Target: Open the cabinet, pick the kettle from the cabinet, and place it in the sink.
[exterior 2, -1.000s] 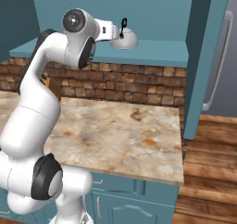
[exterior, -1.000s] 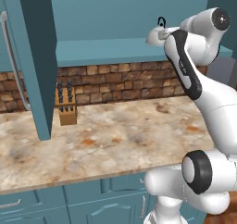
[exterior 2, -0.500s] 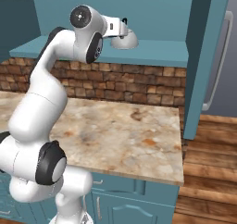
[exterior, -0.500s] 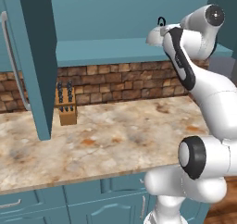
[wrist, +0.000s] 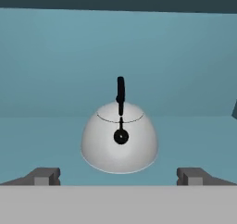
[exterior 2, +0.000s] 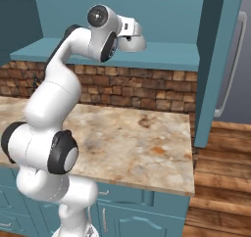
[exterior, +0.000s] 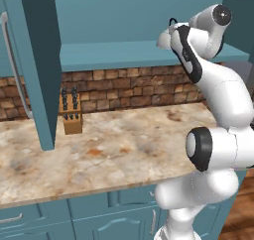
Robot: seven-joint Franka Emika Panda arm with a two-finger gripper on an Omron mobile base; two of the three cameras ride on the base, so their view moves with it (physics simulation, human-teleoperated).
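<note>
fingers (wrist: 46, 176) spread wide before kettle (wrist: 120, 142) on cabinet (wrist: 55, 70) shelf.

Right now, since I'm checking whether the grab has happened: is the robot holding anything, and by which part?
Nothing is held. The fingers stand wide apart, short of the kettle, which sits on the cabinet shelf centred between them, untouched.

The cabinet (exterior: 34, 60) is teal blue, inside and out, with a long silver handle (exterior: 14, 65) on its door. The kettle (wrist: 119, 142) is shiny silvery white with a black handle and a black knob. The wall (exterior: 129, 88) is brown and red brick. The counter (exterior: 114, 150) is beige with rusty brown swirls. The knife block (exterior: 72, 119) is light brown wood with black knife handles.
</note>
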